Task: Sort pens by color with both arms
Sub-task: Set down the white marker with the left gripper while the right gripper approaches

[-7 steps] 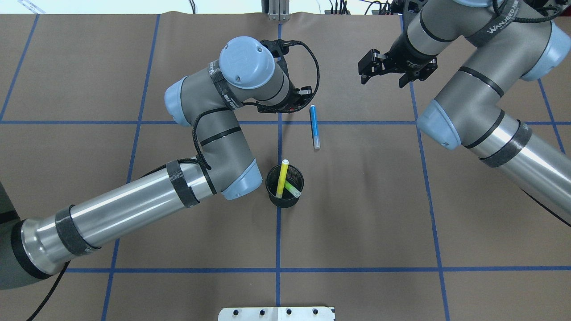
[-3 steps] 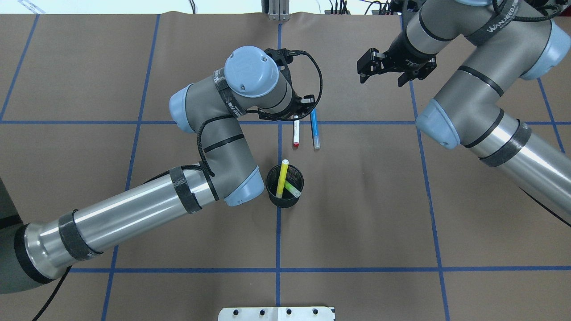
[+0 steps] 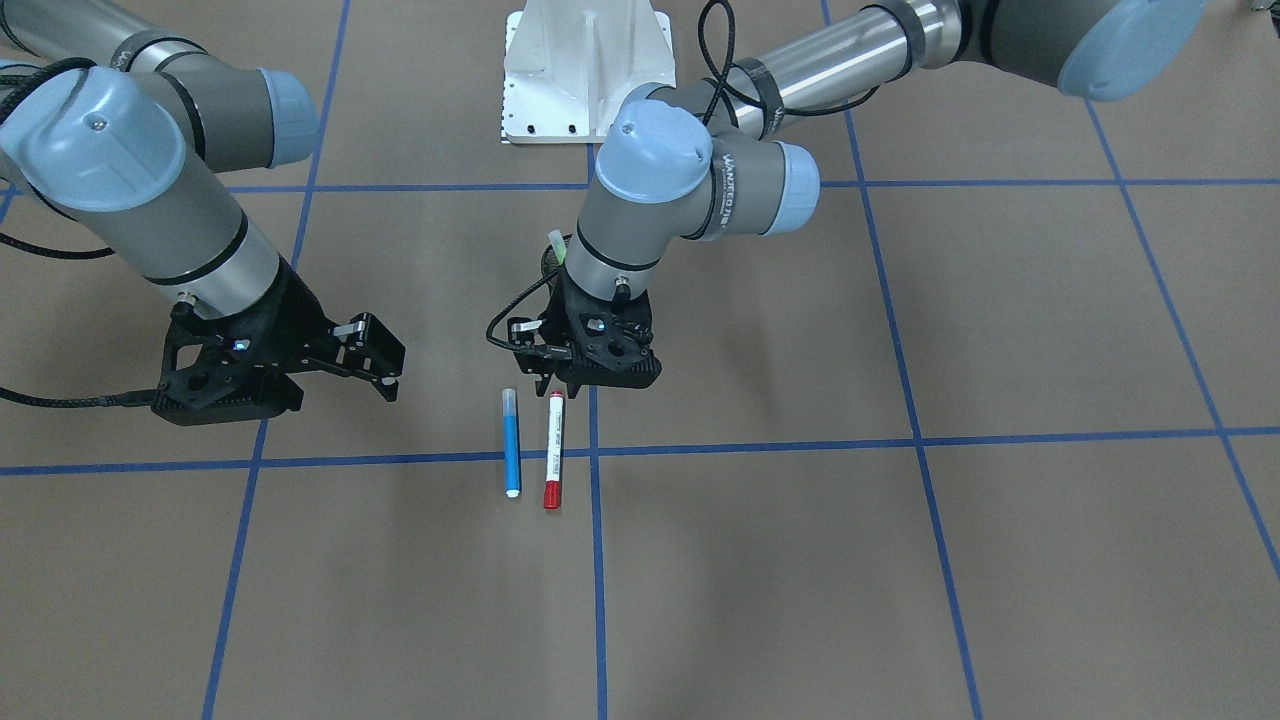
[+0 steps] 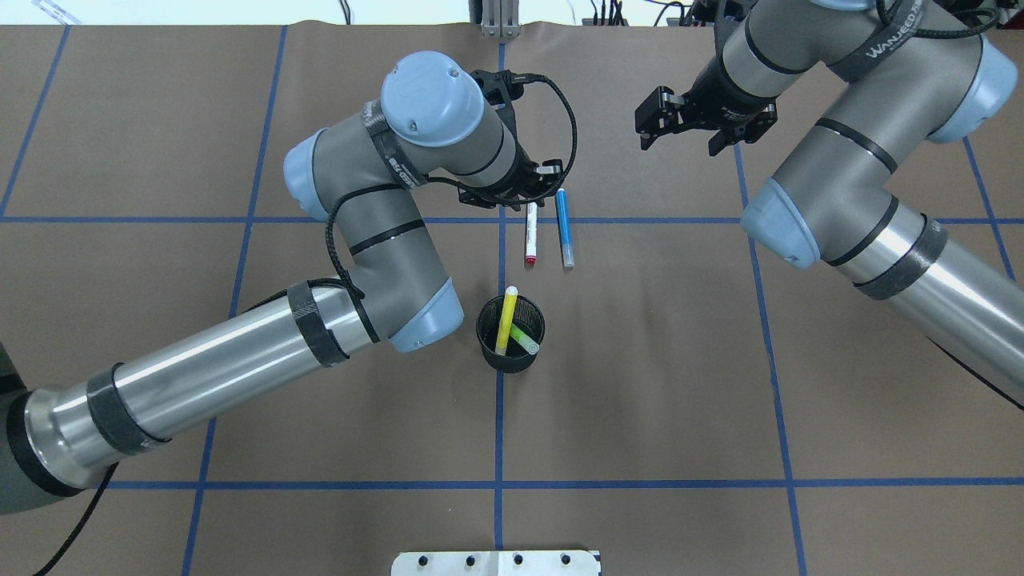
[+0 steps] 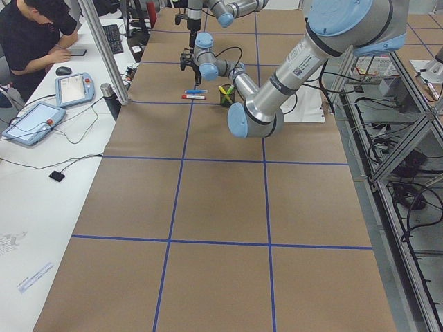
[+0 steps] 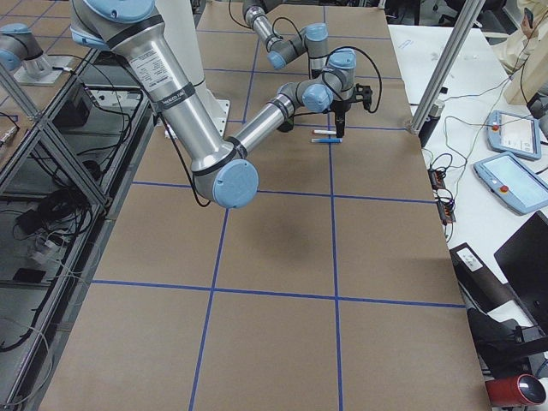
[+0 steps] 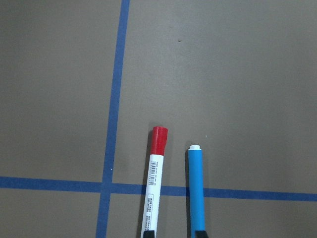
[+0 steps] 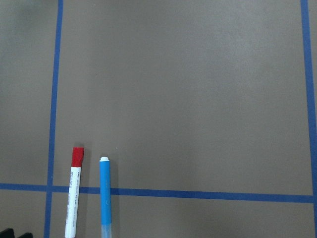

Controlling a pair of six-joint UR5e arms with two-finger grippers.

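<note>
Two pens lie side by side on the brown table, parallel and a small gap apart: a white-barrelled pen with red ends (image 4: 530, 234) (image 3: 553, 450) and a blue pen (image 4: 564, 228) (image 3: 511, 443). My left gripper (image 4: 516, 196) (image 3: 570, 385) hovers open over their far ends. In the left wrist view its two fingertips show at the bottom edge, one by the red-ended pen (image 7: 154, 183), one by the blue pen (image 7: 196, 191). A yellow pen (image 4: 505, 320) and a green pen (image 4: 526, 339) stand in the black mesh cup (image 4: 510, 362). My right gripper (image 4: 644, 130) (image 3: 393, 372) hangs open and empty, well off to the blue pen's side.
Blue tape lines (image 4: 640, 220) divide the brown table cover into squares. The white pedestal plate (image 3: 585, 70) sits at the robot's edge. A person (image 5: 34, 34) sits at a side table with tablets beyond the table's far edge.
The red-ended pen, hidden under the left gripper a second ago, now lies on the table beside the blue pen. The left wrist has pulled back slightly. The right gripper barely shifted.
</note>
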